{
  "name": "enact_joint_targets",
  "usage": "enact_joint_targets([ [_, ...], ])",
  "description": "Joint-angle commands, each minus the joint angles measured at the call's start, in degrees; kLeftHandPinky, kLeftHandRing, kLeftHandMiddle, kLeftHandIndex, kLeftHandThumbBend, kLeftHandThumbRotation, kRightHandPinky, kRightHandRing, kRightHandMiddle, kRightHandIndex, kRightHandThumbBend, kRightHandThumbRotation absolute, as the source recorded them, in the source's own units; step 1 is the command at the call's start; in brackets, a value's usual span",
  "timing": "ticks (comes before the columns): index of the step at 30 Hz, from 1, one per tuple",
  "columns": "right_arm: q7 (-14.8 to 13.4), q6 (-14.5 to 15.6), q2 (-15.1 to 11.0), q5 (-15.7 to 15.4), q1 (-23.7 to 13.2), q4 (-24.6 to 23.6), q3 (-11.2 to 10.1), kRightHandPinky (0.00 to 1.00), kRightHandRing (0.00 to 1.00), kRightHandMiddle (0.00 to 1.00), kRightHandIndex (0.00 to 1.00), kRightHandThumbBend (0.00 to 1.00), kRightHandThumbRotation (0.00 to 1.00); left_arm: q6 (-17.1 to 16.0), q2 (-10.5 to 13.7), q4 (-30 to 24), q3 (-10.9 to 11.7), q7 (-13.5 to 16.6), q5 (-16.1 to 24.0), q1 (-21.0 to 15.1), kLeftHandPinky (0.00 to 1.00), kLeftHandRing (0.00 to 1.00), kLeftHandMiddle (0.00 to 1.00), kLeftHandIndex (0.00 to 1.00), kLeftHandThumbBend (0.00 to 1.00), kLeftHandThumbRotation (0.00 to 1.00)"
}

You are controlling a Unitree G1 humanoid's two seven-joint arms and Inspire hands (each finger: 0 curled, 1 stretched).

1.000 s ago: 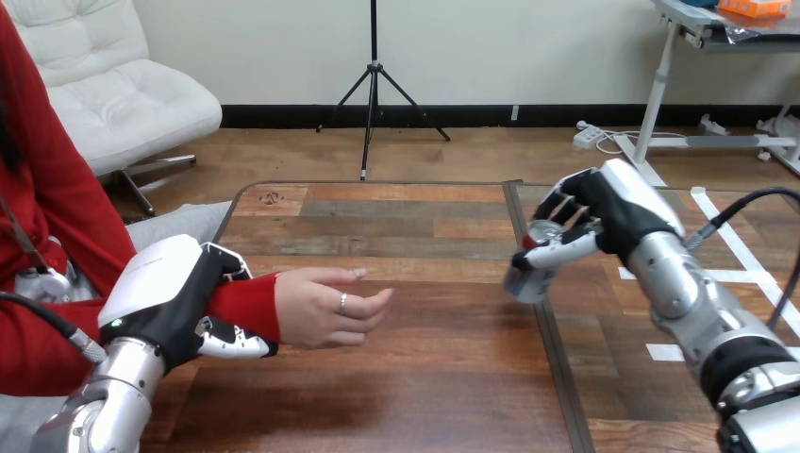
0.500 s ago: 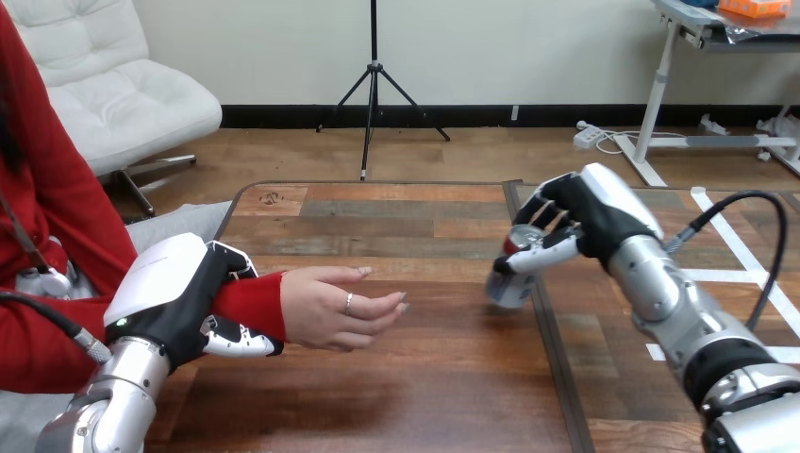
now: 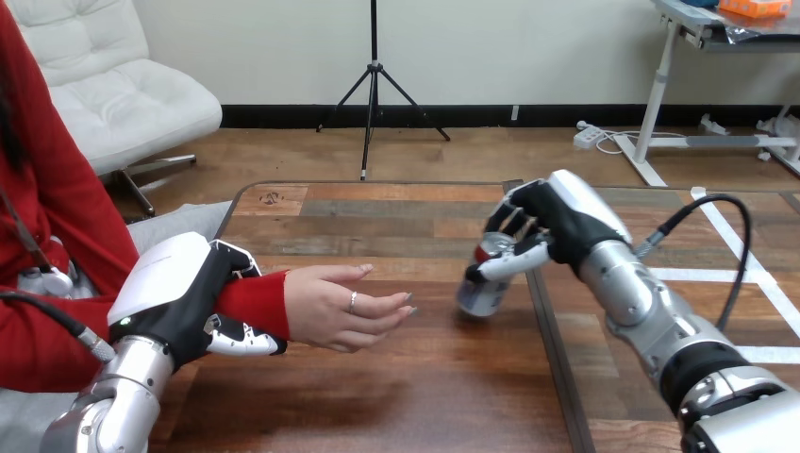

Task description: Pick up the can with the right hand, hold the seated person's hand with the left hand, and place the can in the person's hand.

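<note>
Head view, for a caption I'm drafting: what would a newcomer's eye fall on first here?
The robot's right hand, right of centre, grips a tilted can low over the wooden table. At the left, its left hand is curled round the person's wrist in a red sleeve. The person's hand lies open, fingers toward the can, with a gap between them.

A short stretch of bare wooden table (image 3: 429, 377) lies open between the tilted silver drinks can (image 3: 483, 288), gripped in the black-and-white right hand (image 3: 547, 219), and the fingertips of the person's outstretched hand (image 3: 344, 307). The way across is open. Further left, the black-and-white left hand (image 3: 179, 302), clasped round the red-sleeved wrist (image 3: 250, 304), blocks passage. The near table is open.
</note>
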Motion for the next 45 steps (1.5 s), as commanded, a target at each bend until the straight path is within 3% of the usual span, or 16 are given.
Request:
enact_joint_targets([
  [1, -0.4, -4.3, 1.0, 0.0, -10.9, -6.8, 0.5, 0.31, 0.35, 0.40, 0.44, 0.76, 0.00, -3.6, -3.3, -6.7, 0.4, 2.6, -1.7, -14.4, 0.21, 0.26, 0.34, 0.36, 0.68, 0.00],
  [22, 0.0, -7.5, 2.2, 0.1, -11.1, -9.3, 0.2, 0.30, 0.34, 0.40, 0.44, 0.75, 0.00, -0.9, -5.9, -5.8, -0.6, 0.9, -1.5, -16.8, 0.21, 0.27, 0.35, 0.36, 0.67, 0.00],
  [45, 2.2, -10.7, 2.2, 1.5, -10.7, -14.6, -0.7, 0.30, 0.34, 0.40, 0.43, 0.72, 0.00, -1.3, -7.4, -1.7, -2.0, 0.7, -2.1, -19.2, 0.22, 0.28, 0.36, 0.36, 0.67, 0.00],
])
